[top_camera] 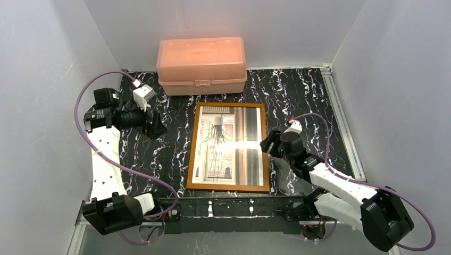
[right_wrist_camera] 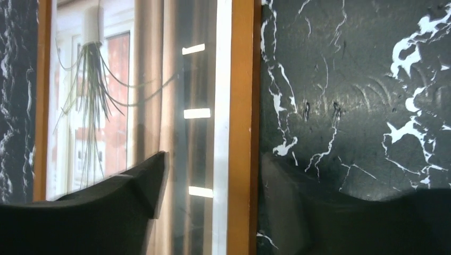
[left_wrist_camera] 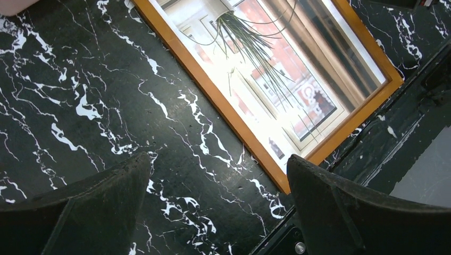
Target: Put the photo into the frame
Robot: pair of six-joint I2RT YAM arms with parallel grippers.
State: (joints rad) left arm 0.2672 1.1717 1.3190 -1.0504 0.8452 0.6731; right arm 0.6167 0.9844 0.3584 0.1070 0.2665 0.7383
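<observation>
The frame [top_camera: 192,143], with a thin orange-brown wooden border, lies flat in the middle of the black marbled table. The photo [top_camera: 228,146], a beige-pink interior with a dark spidery plant, lies face up inside it under a glare streak. My left gripper [top_camera: 157,125] is open and empty, left of the frame above bare table. In the left wrist view [left_wrist_camera: 218,159] the frame's border [left_wrist_camera: 223,103] and photo [left_wrist_camera: 266,69] are ahead. My right gripper [top_camera: 268,144] is open at the frame's right edge. In the right wrist view [right_wrist_camera: 213,164] one finger is over the photo [right_wrist_camera: 117,106], the other beside the border [right_wrist_camera: 242,106].
A pink translucent plastic box [top_camera: 202,64] with its lid shut stands at the back, just beyond the frame's far edge. White walls close in the table on the left, right and back. The arms' black base rail [top_camera: 234,206] runs along the near edge.
</observation>
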